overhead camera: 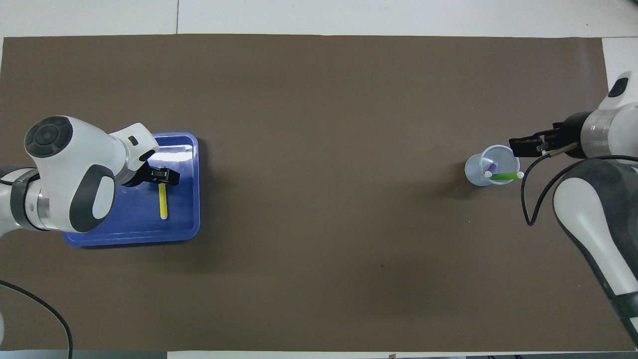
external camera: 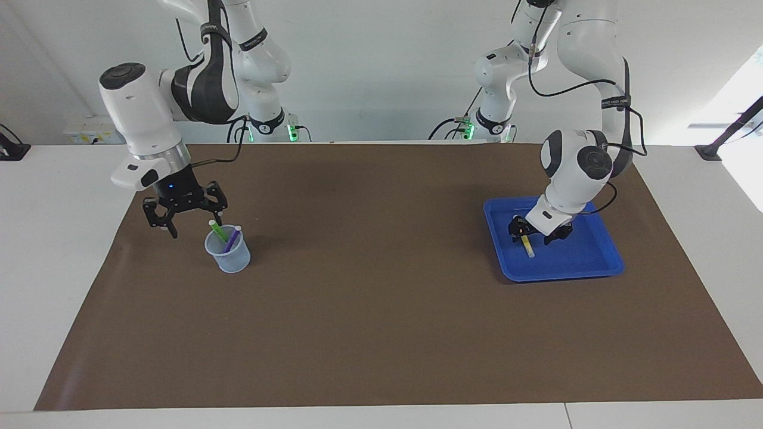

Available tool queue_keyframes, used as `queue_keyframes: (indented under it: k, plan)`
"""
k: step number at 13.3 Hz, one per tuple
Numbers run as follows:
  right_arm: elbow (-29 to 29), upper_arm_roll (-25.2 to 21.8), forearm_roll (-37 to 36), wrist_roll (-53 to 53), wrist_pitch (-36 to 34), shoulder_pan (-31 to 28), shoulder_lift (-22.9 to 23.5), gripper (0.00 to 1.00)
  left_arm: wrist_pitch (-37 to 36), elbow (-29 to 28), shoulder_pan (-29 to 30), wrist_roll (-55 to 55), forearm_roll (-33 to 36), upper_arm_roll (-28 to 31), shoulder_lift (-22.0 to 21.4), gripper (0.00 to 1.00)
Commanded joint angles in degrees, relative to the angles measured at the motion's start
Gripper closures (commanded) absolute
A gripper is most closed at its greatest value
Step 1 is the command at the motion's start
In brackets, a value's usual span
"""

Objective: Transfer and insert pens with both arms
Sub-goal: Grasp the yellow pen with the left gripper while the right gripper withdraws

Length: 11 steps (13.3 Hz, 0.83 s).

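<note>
Pens first: the yellow marker pen with a pale tip (external camera: pixel 528 246) lies flat in the shallow blue plastic tray (external camera: pixel 596 263) at the left arm's end of the bench. The green marker pen (external camera: pixel 217 230) and the purple marker pen (external camera: pixel 232 238) stand tilted in the small translucent plastic cup (external camera: pixel 230 260) at the right arm's end, pale ends up.

I've got the left pincer (external camera: pixel 538 233) down inside the tray, its fingers apart and straddling the end of the yellow pen that lies farther from the robots. I can't tell whether they touch it.

My right pincer (external camera: pixel 189 218) hangs over the brown paper mat (external camera: pixel 369 310) just beside the cup, on the side of it away from the robots, fingers spread wide and holding nothing.
</note>
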Motion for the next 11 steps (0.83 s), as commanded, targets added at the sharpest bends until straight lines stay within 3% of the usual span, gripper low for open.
queue_keyframes:
  k: [1,4,7,9,11]
  plan:
    - [6.3,0.8,-0.9,8.7,-9.3,-0.3,0.4,0.0,1.9,-1.1,0.6,0.5,1.3,-0.3,0.3,0.14]
    - [12.2,1.1,-1.3,15.3,-18.6,-0.2,0.9,0.0,2.2,-1.5,0.5,0.5,1.3,-0.3,0.3,0.27]
    - [13.5,1.1,-4.3,17.9,-20.5,1.9,1.1,0.0,2.2,-1.8,0.5,0.5,3.1,-0.3,0.3,0.4]
    - [15.8,1.1,-4.3,20.9,-23.2,2.2,1.3,0.0,2.1,-2.0,0.6,0.5,3.4,-0.3,0.3,0.58]
    - [18.1,1.4,-4.2,22.3,-25.4,2.2,1.9,0.0,2.1,-2.0,0.6,0.5,3.4,-0.3,0.3,0.87]
